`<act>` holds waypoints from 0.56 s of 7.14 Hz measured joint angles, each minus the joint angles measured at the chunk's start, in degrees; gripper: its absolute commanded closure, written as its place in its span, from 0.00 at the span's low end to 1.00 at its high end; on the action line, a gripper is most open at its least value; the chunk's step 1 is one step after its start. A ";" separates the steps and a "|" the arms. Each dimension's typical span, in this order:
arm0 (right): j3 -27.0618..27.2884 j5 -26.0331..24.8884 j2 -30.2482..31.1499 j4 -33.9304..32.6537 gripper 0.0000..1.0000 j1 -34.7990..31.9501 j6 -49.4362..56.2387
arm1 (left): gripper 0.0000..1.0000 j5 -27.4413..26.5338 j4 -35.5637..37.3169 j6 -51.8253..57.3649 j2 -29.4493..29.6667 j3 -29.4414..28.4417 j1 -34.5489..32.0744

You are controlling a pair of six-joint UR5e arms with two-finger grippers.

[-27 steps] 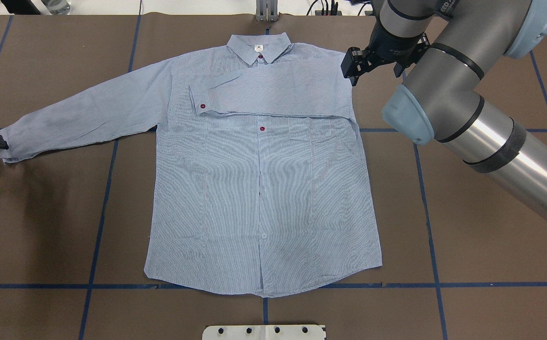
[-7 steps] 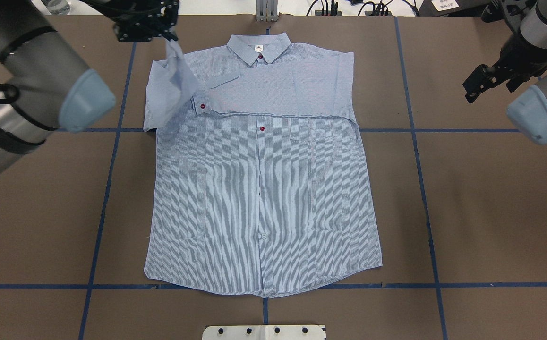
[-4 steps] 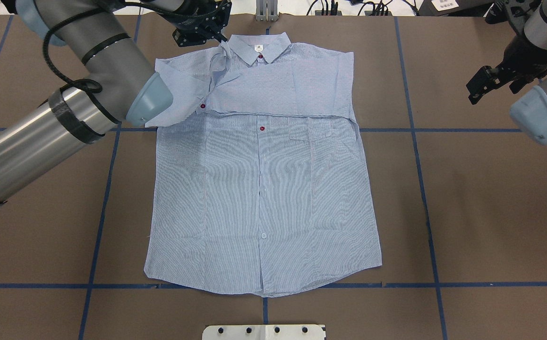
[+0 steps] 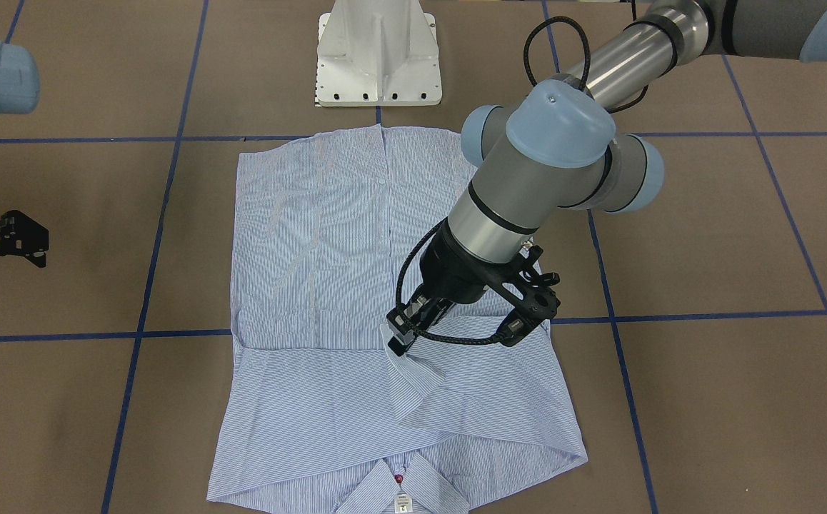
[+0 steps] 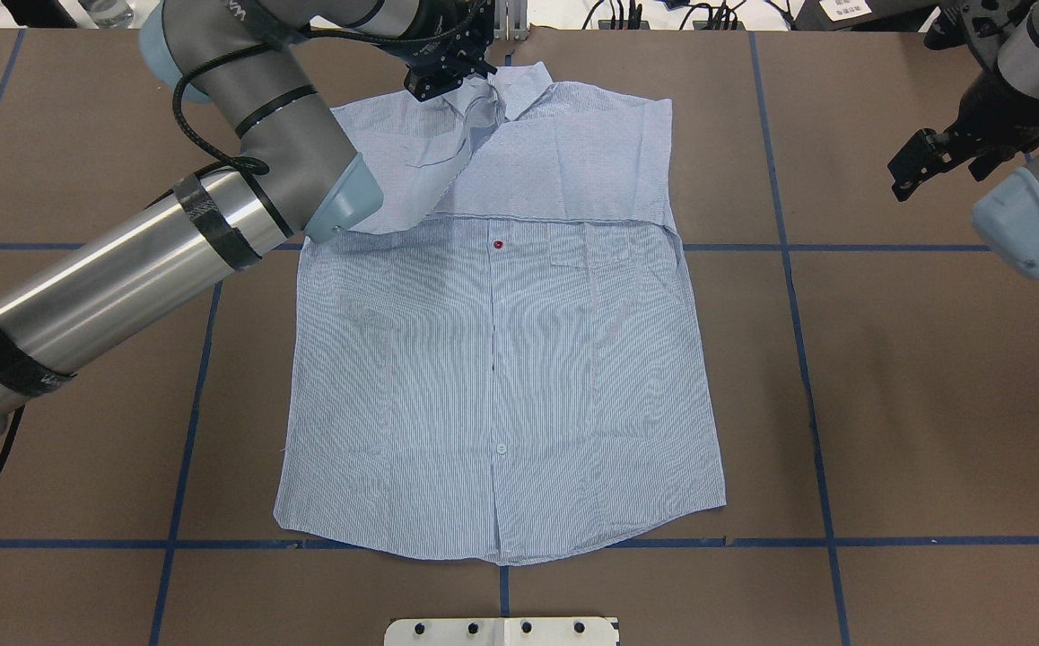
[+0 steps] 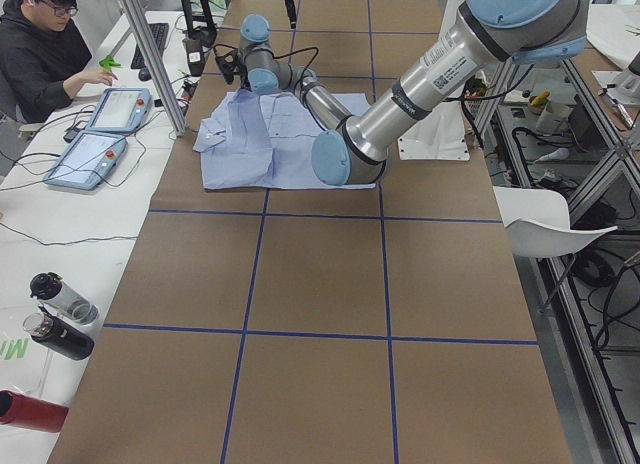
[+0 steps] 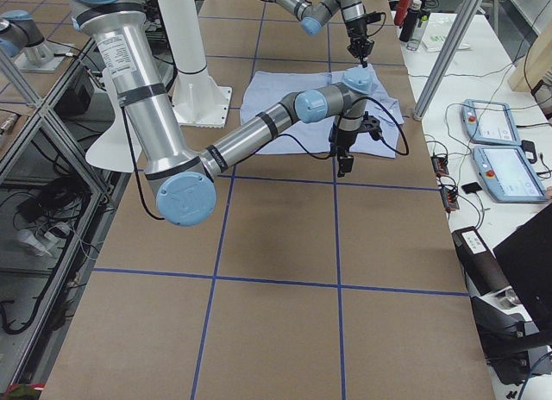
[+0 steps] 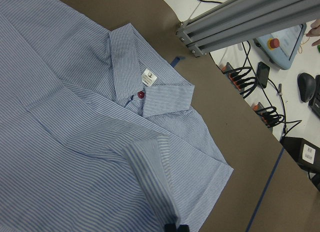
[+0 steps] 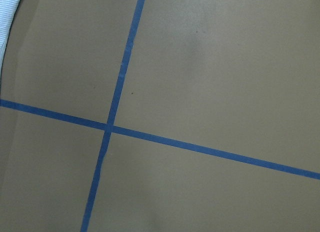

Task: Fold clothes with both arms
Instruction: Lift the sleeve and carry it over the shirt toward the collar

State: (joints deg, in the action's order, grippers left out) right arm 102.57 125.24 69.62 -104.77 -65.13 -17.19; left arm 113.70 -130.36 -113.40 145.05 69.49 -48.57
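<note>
Brown paper ruled with blue tape lines [image 4: 706, 314] covers the table [image 4: 728, 235]. From across it the shirt [image 4: 313, 235] lies flat and front up, with its collar [image 4: 385, 485] nearest the camera and its hem [image 4: 328, 135] toward the white pedestal [image 4: 378, 57]. The left hand [image 4: 396, 341] pinches a sleeve cuff [image 4: 408, 382] high above the chest. The right hand [image 4: 35, 246] hangs spread and empty, well apart at the table's side.

From overhead, the other sleeve [image 5: 555, 170] already lies folded across the chest, so the step in hand looks to be the second sleeve fold. Next, the cuff wants carrying further across and laying flat on that folded sleeve before the pinch lets go; thin cloth dropped from a height would likely bunch.

Along the table from the robot's left, a person [image 6: 40, 54] sits by two teach pendants [image 6: 118, 109], with bottles [image 6: 62, 299] nearer the camera.

From the opposite end, aluminium posts [image 7: 444, 59] rise beside the table's far edge.

The left wrist camera shows the collar, a red button [image 8: 141, 95] and the held cuff at the bottom edge.

The right wrist camera sees only bare paper, crossing tape and a sliver of shirt in the corner.
</note>
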 measured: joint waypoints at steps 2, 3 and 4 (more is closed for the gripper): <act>0.00 0.00 0.92 1.24 0.00 0.00 -0.05 | 1.00 -6.10 -5.28 -4.65 0.38 -3.07 2.29; -0.03 0.00 1.80 2.59 0.00 0.00 -0.11 | 1.00 -9.29 -7.15 -5.28 0.59 -4.71 4.17; -0.09 0.00 2.35 3.37 0.00 0.03 -0.16 | 1.00 -12.26 -8.42 -5.32 0.90 -6.34 6.27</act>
State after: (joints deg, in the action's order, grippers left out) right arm 102.48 125.24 71.97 -101.40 -65.10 -17.36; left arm 101.44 -138.78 -118.72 145.95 63.15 -42.30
